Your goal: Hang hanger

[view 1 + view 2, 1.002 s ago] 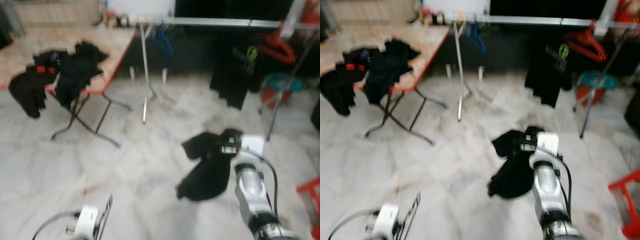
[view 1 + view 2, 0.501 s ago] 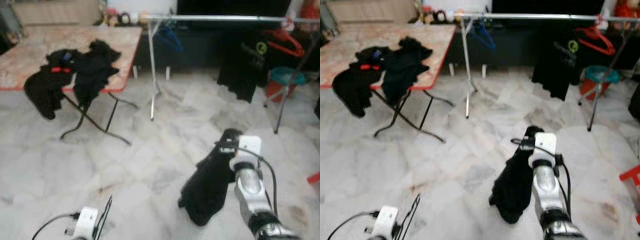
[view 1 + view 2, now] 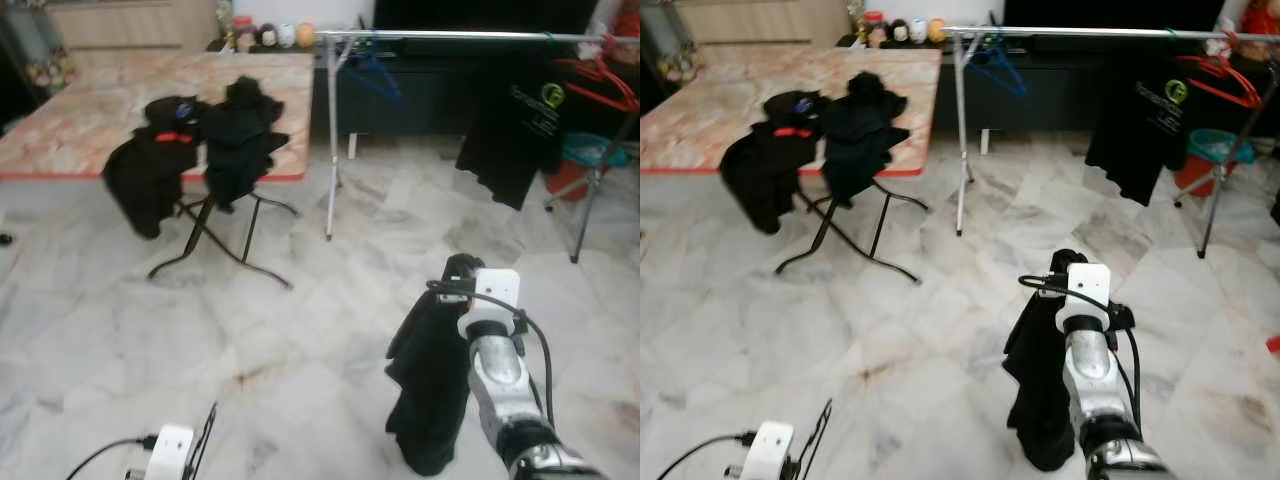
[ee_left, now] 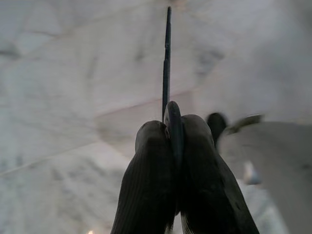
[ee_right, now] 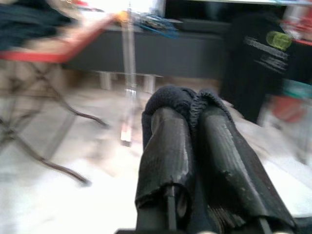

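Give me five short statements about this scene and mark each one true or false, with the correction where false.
1. The right tool is shut on a black garment that hangs down beside the arm. True.
2. The clothes rail is bare. False: a black T-shirt with a green logo, a blue hanger and red hangers hang on it.
3. Dark clothes lie piled at the edge of the folding table, partly draping over it. True.
4. The left tool is wide open. False: its fingers are shut on a thin dark hanger.
5. The floor is carpeted. False: it is pale marble-look tile.
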Motion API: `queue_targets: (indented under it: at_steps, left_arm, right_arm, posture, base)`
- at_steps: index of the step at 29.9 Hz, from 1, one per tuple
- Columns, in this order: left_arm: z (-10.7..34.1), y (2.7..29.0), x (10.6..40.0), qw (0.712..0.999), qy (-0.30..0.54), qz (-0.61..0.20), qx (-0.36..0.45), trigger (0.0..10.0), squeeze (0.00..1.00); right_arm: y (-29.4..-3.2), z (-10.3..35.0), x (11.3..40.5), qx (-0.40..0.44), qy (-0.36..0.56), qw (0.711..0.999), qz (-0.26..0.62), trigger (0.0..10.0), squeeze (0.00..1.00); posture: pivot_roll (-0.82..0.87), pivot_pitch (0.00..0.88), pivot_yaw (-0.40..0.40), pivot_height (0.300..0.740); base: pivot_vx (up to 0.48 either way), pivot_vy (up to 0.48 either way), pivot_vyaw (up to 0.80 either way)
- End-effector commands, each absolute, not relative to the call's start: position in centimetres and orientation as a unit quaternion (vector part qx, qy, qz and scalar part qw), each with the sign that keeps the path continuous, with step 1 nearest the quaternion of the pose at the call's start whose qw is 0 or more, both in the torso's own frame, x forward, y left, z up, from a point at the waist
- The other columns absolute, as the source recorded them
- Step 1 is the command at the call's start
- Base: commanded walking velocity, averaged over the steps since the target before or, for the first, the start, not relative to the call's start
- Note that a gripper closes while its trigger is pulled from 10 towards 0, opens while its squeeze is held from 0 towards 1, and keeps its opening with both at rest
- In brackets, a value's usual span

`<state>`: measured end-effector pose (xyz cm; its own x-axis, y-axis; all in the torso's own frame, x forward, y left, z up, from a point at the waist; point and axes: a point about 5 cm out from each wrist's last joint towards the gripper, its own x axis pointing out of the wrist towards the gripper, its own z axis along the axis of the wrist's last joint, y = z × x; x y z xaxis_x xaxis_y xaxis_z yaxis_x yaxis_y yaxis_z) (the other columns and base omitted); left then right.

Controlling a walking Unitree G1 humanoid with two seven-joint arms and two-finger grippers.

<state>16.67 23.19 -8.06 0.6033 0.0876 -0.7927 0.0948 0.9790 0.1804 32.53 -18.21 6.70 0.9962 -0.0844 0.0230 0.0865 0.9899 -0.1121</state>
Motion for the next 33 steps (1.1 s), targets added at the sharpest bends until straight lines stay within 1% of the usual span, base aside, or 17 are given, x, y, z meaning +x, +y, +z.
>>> queue_targets:
  at_steps: [1,21,33]
  left_arm:
    - [-8.05,23.05,16.81,0.889,0.446,-0.005,0.103,10.0,0.0]
    - [-8.07,23.19,16.71,0.885,0.451,-0.015,0.111,10.0,0.0]
    - [-8.03,23.12,16.84,0.887,0.449,-0.01,0.105,10.0,0.0]
  right_arm:
    - [-19.03,7.89,32.93,-0.062,-0.036,0.996,-0.054,10.0,0.0]
    - [-18.55,7.64,32.82,-0.061,-0.034,0.996,-0.054,10.0,0.0]
    - [-18.73,7.95,33.04,-0.062,-0.037,0.996,-0.054,10.0,0.0]
  posture:
    - [0.02,0.0,0.021,0.74]
    - [0.01,0.0,0.037,0.74]
    - [0.04,0.0,0.021,0.74]
  base:
    - [0.0,0.435,0.0]
    - [0.0,0.434,0.0]
    - [0.0,0.433,0.0]
